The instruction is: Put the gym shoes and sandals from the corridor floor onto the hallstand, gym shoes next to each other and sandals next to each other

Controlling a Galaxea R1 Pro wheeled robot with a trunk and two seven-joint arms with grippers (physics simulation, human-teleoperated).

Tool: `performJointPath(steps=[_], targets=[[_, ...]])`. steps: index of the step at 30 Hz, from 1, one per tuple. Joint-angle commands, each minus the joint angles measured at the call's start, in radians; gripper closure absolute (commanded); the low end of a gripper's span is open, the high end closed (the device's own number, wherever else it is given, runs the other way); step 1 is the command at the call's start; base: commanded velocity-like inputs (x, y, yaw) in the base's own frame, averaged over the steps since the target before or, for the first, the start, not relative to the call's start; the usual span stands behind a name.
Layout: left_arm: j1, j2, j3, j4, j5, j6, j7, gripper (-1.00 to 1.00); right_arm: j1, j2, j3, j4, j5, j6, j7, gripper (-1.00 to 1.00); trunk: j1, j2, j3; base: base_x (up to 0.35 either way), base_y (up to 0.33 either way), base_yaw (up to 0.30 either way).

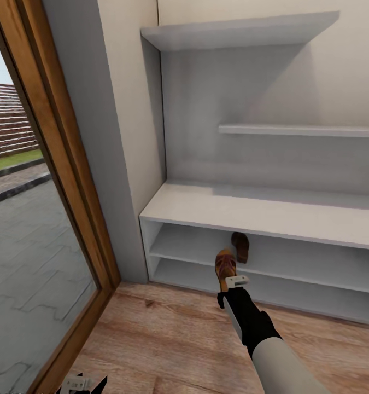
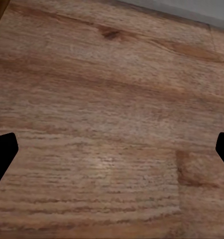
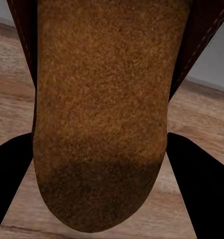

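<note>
At the far left a wood-framed glass door [image 1: 69,180] looks out on grey paving, and the left pincer [image 1: 81,384] sits low at the bottom edge of the head view; in its wrist view its two dark fingertips [image 2: 2,154] stand wide apart over bare corridor floor [image 2: 112,124], holding nothing. Further right, the light-grey hallstand [image 1: 250,210] stands against the wall, with two staggered wall shelves [image 1: 233,33] above its flat top and two open shelf levels below. One brown sandal [image 1: 240,246] lies on the upper open shelf, toward its left part. Just in front of it, the right pincer [image 1: 234,283] is closed on the second sandal [image 1: 226,267], gripping it at the heel end with the toe pointing toward the shelf opening, near the first sandal; whether they touch cannot be told. In the right wrist view the held sandal's tan footbed [image 3: 102,114] lies between the two dark fingers [image 3: 204,184], with floor and the pale rack behind it
</note>
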Motion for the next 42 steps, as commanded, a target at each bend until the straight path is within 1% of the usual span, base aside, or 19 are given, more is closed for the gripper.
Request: performJointPath(steps=[1,5,15,21,30,36,42], targets=[[-0.001,-0.001,0.008,0.001,-0.003,-0.001,-0.008,-1.00,0.000,0.000,0.001,-0.001,0.008,0.007,0.001,1.00,0.000,0.000,-0.001,0.005,-0.003,0.022],[-0.001,-0.001,0.007,0.001,-0.003,-0.002,-0.008,-1.00,0.000,0.000,0.002,-0.001,0.009,0.006,0.002,1.00,0.000,0.000,-0.001,0.165,-0.001,0.006],[-0.001,-0.001,0.007,0.000,-0.003,-0.002,-0.009,-1.00,0.000,0.000,0.005,-0.001,0.009,0.006,0.002,1.00,0.000,0.000,-0.001,0.300,0.000,0.000],[-0.001,-0.001,0.007,0.000,-0.003,-0.002,-0.011,-1.00,0.000,0.000,0.003,-0.001,0.009,0.006,0.001,1.00,0.000,0.000,-0.001,0.081,0.000,0.000],[-0.001,-0.002,0.007,0.000,-0.003,-0.002,-0.013,-1.00,0.000,0.000,0.001,-0.002,0.009,0.006,0.000,1.00,0.004,-0.002,-0.046,0.002,0.000,0.039],[-0.001,-0.001,0.007,0.000,-0.003,-0.002,-0.014,-1.00,-0.001,0.000,0.000,-0.002,0.009,0.006,-0.001,1.00,0.004,-0.002,-0.048,0.005,0.000,0.004],[-0.001,-0.001,0.007,0.000,-0.003,-0.002,-0.014,-1.00,-0.001,0.000,-0.001,-0.001,0.009,0.006,-0.001,1.00,0.004,-0.002,-0.048,0.184,0.000,0.000]])
